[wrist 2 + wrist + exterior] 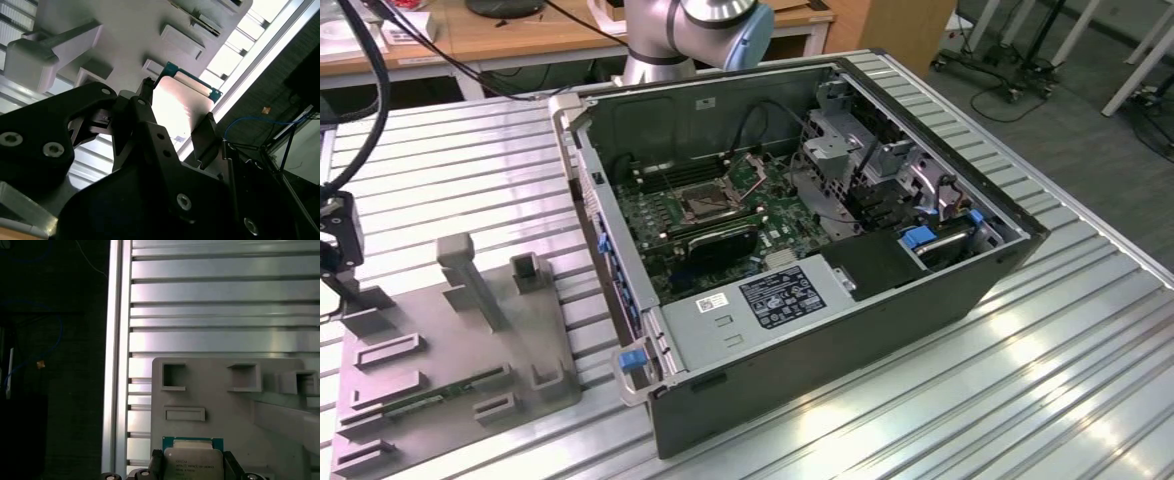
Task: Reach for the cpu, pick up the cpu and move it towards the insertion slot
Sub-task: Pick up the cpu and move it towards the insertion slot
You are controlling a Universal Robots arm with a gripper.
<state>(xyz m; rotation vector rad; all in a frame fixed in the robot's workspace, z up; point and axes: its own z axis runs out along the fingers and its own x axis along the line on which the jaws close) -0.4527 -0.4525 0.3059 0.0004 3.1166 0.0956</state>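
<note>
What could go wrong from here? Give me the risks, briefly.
1. The chip at the gripper is close to the table's edge; if it slips, it could fall off.
2. The socket lies deep inside the open case, near loose cables; the gripper might snag on the case wall or a cable on the way in.
</note>
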